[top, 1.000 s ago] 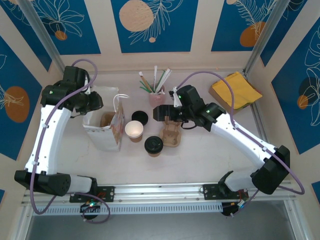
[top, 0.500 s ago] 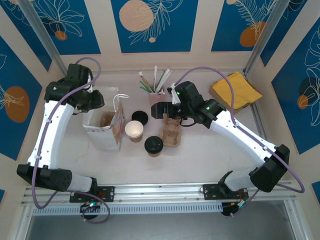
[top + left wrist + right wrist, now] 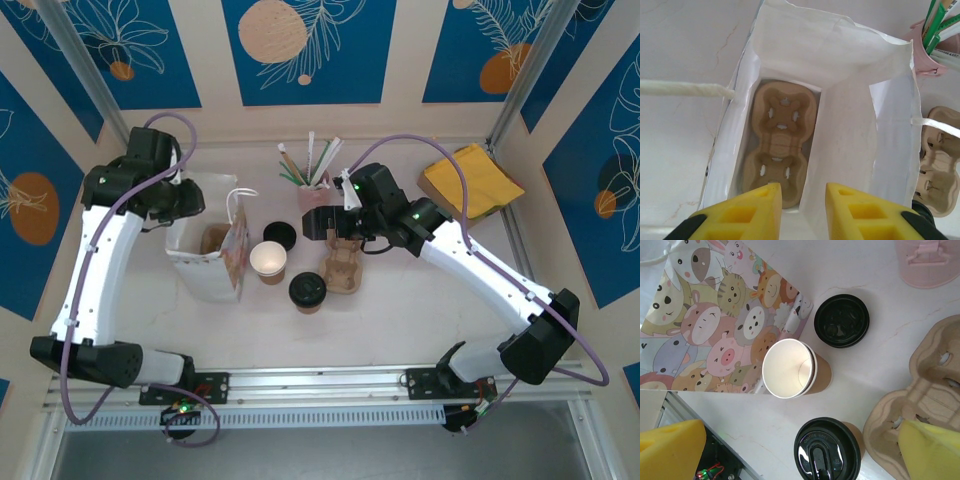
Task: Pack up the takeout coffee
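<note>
Takeout coffee: the small brown kraft paper cup with a round black plastic lid (image 3: 307, 291) stands upright on the pale tabletop (image 3: 400, 320), just below the centre of the top view and outside the bag.
Right gripper: your right gripper (image 3: 797, 442) is spread wide and holds nothing. One yellow finger sits at the lower left of its wrist view and the other at the lower right, with the lidded cup below and between them.
Left gripper: your left gripper (image 3: 802, 200) shows a narrow gap between its yellow fingers at the bottom of its wrist view, over the bag's mouth. You cannot tell from here whether either pad touches the paper.
Bag: the white paper bag with a cartoon-animal side panel (image 3: 205, 262) stands open left of centre in the top view.
Tray in bag: a moulded brown pulp cup carrier (image 3: 782, 137) lies flat on the bag's floor.
Second tray: a like pulp carrier (image 3: 342, 268) lies on the table, just right of the lidded cup.
Open cup: a brown paper cup showing its pale inside (image 3: 268, 260) stands between the bag and the lidded cup.
Loose lid: a round black plastic lid (image 3: 279, 236) lies just above the open cup.
Holder: a pink cup of straws and sticks (image 3: 312, 190) stands at upper centre.
Napkins: a yellow stack (image 3: 470, 182) lies at upper right.
</note>
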`<state>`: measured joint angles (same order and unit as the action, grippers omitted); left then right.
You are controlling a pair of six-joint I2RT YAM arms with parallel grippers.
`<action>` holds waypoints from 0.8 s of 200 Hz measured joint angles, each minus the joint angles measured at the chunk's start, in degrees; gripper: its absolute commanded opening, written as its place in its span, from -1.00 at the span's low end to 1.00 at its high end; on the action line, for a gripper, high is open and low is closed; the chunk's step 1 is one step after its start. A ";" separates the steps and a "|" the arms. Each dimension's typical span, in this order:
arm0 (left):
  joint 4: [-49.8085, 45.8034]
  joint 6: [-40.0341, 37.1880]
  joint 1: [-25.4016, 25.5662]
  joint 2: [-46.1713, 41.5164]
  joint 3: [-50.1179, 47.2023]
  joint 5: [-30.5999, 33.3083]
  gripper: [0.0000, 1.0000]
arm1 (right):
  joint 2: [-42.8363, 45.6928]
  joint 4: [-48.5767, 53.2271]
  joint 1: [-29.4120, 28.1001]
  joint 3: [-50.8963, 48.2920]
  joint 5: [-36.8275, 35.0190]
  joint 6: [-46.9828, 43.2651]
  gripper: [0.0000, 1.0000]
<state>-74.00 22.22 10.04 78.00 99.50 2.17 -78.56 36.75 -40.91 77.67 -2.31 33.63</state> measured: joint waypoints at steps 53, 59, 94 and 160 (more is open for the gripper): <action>-0.44 0.46 1.46 -0.70 1.79 -1.16 -0.35 | 0.57 0.22 0.04 -0.02 0.20 0.00 0.98; -0.48 0.46 1.97 -0.70 1.88 -1.27 -0.35 | 0.81 0.22 0.04 -0.02 0.17 0.00 0.98; -0.70 0.94 5.77 -0.68 3.80 -1.20 -0.31 | 2.58 0.39 0.26 -0.26 0.15 0.02 0.98; -1.95 2.51 17.05 2.03 9.01 2.27 -0.17 | 5.18 1.25 0.44 -1.92 0.11 0.04 0.98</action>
<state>-75.94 24.73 27.09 80.03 108.51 4.45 -73.38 38.00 -40.47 75.75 -2.20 33.67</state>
